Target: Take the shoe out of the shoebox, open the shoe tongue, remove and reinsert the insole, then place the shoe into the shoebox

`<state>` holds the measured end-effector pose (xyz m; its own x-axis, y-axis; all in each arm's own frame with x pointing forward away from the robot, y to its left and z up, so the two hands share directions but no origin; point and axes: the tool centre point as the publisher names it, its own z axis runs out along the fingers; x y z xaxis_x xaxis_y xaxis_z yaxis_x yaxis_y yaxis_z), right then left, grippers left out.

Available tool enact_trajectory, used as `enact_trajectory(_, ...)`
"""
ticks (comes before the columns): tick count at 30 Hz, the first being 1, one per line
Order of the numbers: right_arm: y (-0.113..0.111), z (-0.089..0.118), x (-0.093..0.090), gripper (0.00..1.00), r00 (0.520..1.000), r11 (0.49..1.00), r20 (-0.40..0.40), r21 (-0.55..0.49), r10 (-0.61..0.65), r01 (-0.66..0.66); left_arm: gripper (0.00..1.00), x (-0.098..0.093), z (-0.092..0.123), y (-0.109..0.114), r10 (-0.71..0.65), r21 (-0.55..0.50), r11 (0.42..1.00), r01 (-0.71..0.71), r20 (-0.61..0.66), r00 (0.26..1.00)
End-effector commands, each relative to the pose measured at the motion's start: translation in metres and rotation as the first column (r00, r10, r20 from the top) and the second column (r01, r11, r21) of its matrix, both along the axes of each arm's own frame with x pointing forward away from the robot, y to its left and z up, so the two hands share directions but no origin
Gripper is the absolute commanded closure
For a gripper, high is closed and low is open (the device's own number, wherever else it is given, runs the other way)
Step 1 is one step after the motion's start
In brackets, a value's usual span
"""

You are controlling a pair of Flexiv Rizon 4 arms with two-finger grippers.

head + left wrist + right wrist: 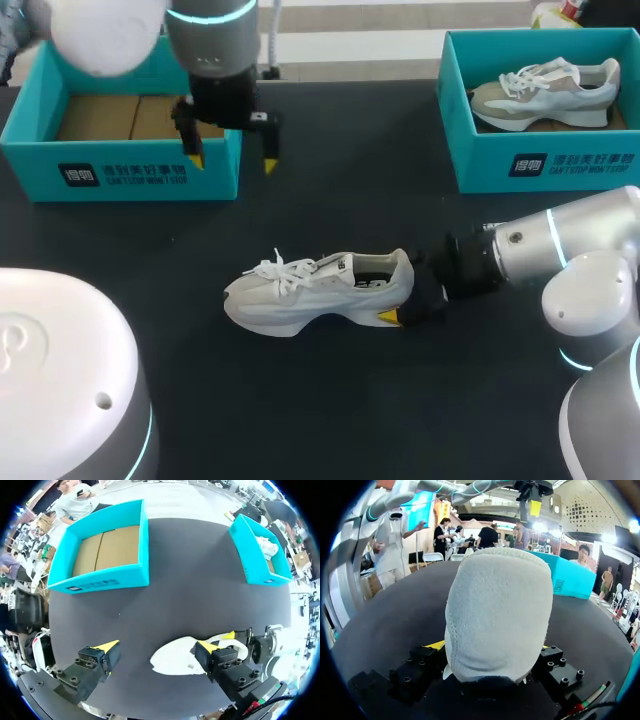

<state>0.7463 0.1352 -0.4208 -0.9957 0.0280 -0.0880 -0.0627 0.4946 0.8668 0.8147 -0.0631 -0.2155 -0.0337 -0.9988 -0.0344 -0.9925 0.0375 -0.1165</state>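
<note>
While right claw (403, 300) clamps shoe (310, 295) heel | left claw (232, 162) spread near teal shoebox (130, 150)

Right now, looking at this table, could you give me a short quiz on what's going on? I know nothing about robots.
1. True or false: a second shoe lies in the right shoebox.
2. The right gripper holds the white shoe on the table by its: A toe, B laces, C heel.
3. Fill in: the left gripper, above the table near the empty left shoebox, is ___ (open or shut).
Key: 1 true; 2 C; 3 open.
</note>
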Motion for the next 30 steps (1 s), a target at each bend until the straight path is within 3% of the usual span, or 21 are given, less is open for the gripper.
enact_trajectory(1,0.005,-0.005,0.003,1.00,1.000,1.000,0.001,-0.006,-0.002,0.002,0.00,-0.023,-0.004,-0.029,-0.012,0.006,1.000,0.012,0.017,1.000)
enact_trajectory(9,0.005,-0.005,0.003,1.00,1.000,1.000,0.001,-0.006,-0.002,0.002,0.00,-0.076,-0.014,-0.094,-0.113,-0.036,0.993,0.112,-0.035,0.993)
enact_trajectory(15,0.005,-0.005,0.003,1.00,1.000,1.000,0.001,-0.006,-0.002,0.002,0.00,-0.109,-0.031,-0.117,-0.135,-0.057,0.990,0.130,-0.081,0.988)
enact_trajectory(30,0.005,-0.005,0.003,1.00,1.000,1.000,0.001,-0.006,-0.002,0.002,0.00,-0.106,-0.036,-0.117,-0.139,-0.046,0.990,0.136,-0.077,0.987)
